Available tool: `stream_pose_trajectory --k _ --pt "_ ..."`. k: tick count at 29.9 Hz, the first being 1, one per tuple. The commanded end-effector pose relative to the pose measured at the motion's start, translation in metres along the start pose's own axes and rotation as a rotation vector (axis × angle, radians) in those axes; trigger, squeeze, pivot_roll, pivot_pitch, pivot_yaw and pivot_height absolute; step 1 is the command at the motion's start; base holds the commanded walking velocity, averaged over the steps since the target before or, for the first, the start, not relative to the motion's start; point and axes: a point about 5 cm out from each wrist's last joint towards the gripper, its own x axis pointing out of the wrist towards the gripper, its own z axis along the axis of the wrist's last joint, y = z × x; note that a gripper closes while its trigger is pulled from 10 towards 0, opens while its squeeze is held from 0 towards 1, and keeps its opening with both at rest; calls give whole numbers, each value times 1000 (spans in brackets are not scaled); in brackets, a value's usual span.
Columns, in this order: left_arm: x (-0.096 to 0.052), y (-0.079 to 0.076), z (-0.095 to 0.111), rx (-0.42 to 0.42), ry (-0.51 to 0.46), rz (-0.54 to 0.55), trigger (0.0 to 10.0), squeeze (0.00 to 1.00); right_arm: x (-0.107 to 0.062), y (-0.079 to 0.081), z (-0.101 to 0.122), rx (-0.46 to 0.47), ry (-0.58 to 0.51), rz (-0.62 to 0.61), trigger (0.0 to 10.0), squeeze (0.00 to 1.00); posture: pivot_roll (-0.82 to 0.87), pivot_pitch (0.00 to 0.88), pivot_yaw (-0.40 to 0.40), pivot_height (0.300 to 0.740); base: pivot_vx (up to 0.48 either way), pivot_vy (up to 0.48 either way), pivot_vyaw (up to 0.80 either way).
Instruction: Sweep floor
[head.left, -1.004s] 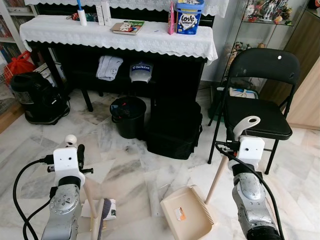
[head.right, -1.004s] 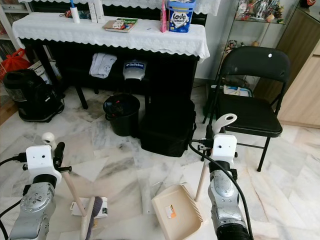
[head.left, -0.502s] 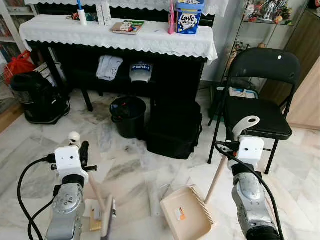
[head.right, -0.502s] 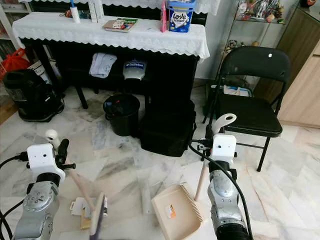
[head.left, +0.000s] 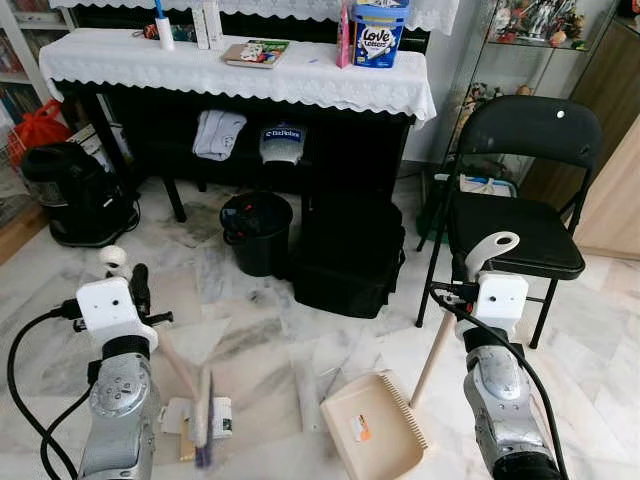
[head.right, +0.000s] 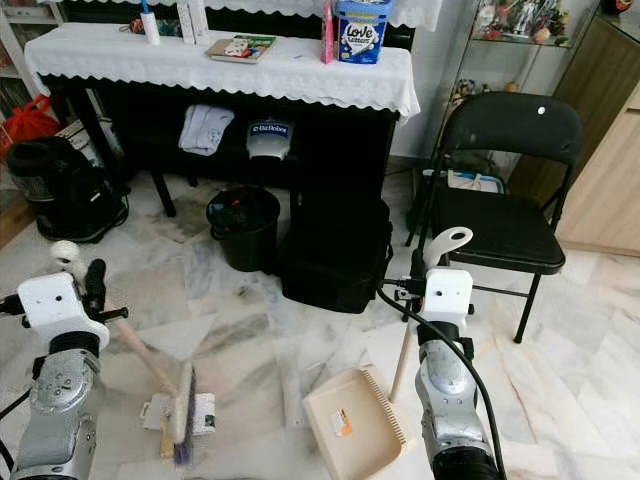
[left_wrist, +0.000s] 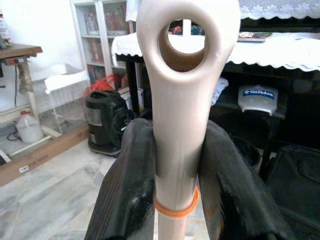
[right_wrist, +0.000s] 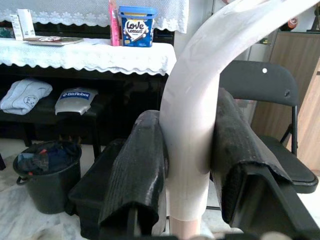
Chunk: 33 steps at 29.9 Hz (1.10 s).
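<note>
My left gripper (head.left: 128, 282) is shut on the top of a beige broom handle (left_wrist: 176, 130). The handle slants down to the broom head (head.left: 203, 420), which stands on the marble floor over a small white paper scrap (head.left: 222, 418). My right gripper (right_wrist: 187, 165) is shut on the curved white handle (head.left: 492, 248) of a beige dustpan (head.left: 372, 430). The dustpan lies flat on the floor with a small sticker in it. A pale strip of litter (head.left: 308, 395) lies between broom and dustpan.
Ahead are a black bin (head.left: 256, 232) and a black bag (head.left: 348, 258) under a table with a white lace cloth (head.left: 240, 70). A black folding chair (head.left: 520, 235) stands close on the right. A black canister appliance (head.left: 75, 195) sits at the left.
My left arm has risen a little with the broom, and the broom head has stayed over the paper scrap. The right arm and dustpan have stayed put.
</note>
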Motion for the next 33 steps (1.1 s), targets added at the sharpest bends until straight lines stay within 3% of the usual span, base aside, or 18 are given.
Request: stream_pose_trajectory --k 1,12,22,33 --pt "5 1 13 29 -72 -2 10000 0 4 0 9 5 -49 2 10000 0 -14 0 -26 740 0 0 0" --pt "-3 -4 -5 118 -14 -55 10000 0 4 -1 10 4 -51 2 10000 0 -21 0 -26 740 0 0 0" --pt "-5 6 -14 171 7 -4 10000 0 4 0 10 4 -52 6 10000 0 -18 0 -29 740 0 0 0" --pt "-9 6 -23 192 36 -2 10000 0 4 0 10 5 -55 7 10000 0 -21 0 -29 740 0 0 0"
